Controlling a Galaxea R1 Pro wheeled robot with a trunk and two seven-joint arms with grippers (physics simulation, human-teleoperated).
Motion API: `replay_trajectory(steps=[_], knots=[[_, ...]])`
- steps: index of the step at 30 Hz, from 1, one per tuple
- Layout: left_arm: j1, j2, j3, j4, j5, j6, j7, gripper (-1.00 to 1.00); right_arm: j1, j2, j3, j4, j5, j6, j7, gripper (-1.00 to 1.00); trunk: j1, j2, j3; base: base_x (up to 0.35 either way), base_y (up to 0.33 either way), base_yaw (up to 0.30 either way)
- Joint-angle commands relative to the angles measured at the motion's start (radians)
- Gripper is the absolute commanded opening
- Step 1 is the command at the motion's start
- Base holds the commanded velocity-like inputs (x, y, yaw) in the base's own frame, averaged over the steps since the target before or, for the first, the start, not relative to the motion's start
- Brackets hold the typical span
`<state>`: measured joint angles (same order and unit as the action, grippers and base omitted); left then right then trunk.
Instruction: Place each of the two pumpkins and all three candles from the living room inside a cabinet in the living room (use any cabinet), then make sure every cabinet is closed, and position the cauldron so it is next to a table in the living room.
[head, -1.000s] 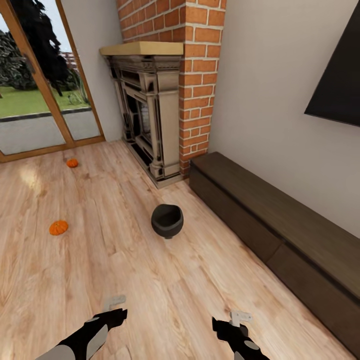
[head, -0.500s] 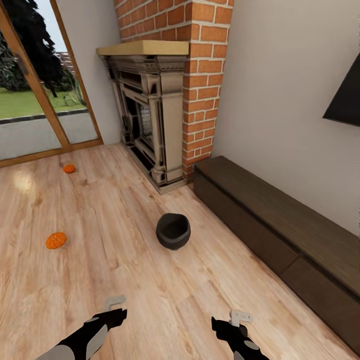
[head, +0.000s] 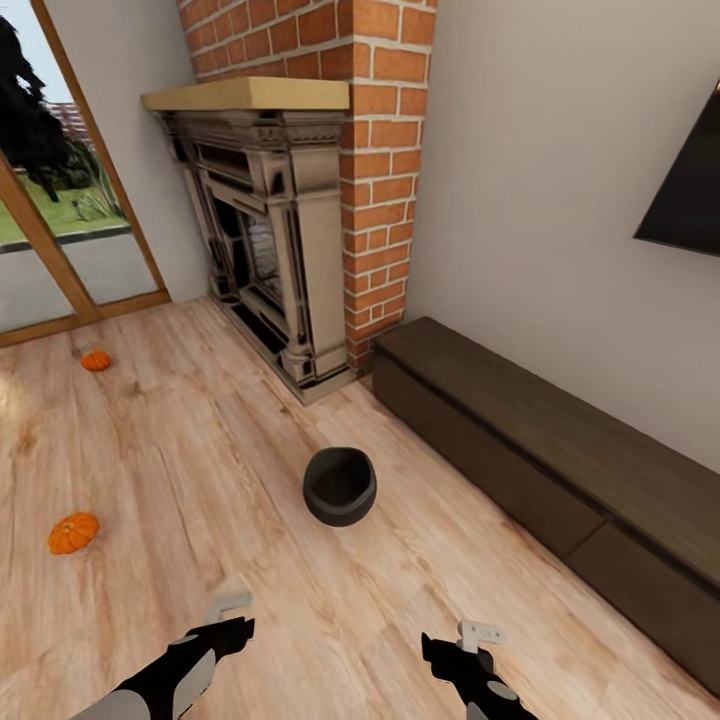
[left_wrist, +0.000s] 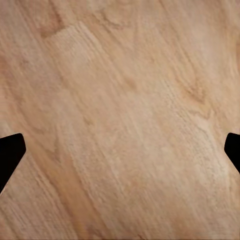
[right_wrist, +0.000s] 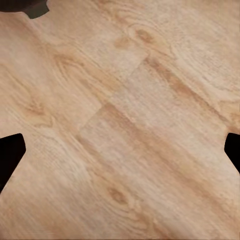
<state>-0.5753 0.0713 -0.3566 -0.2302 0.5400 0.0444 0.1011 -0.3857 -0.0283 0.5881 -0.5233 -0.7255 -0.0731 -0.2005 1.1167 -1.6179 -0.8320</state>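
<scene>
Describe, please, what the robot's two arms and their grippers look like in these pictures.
In the head view both arms are glossy black with light grey panels. The left gripper and right gripper end in pale grey-white angular parts. In the wrist views their fingers are plain black.

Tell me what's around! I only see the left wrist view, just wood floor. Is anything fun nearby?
Observer: Yes. A black cauldron stands on the floor ahead of the robot.
Operator: Any pumpkins?
Observer: Two. The nearer pumpkin lies off to the left; the farther pumpkin is by the glass door.
Operator: Where do they go?
Observer: Into the cabinet, the long dark unit along the right wall, beside the fireplace. Its fronts look shut.
Operator: Is my other hand holding something?
Observer: No. The right gripper is open over bare floor.
</scene>
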Motion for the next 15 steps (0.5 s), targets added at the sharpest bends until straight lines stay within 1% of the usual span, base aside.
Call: replay_trajectory(steps=[1, 11, 15], knots=[[0.0, 0.001, -0.008, -0.003, 0.008, 0.005, 0.006, 1.0, -0.001, -0.001, 0.009, -0.001, -0.01, -0.006, -0.007, 1.0, 0.0, 0.0, -0.001, 0.269, 0.238, -0.015], [0.0, -0.003, -0.008, -0.003, 0.008, 0.005, 0.006, 1.0, -0.001, 0.0, 0.009, -0.001, -0.009, -0.008, -0.007, 1.0, 0.0, 0.0, -0.001, 0.269, 0.237, -0.003], [0.0, -0.003, -0.008, -0.003, 0.008, 0.004, 0.006, 1.0, -0.001, 0.004, 0.009, -0.001, -0.009, -0.008, -0.007, 1.0, 0.0, 0.0, -0.001, 0.281, 0.191, 0.0]])
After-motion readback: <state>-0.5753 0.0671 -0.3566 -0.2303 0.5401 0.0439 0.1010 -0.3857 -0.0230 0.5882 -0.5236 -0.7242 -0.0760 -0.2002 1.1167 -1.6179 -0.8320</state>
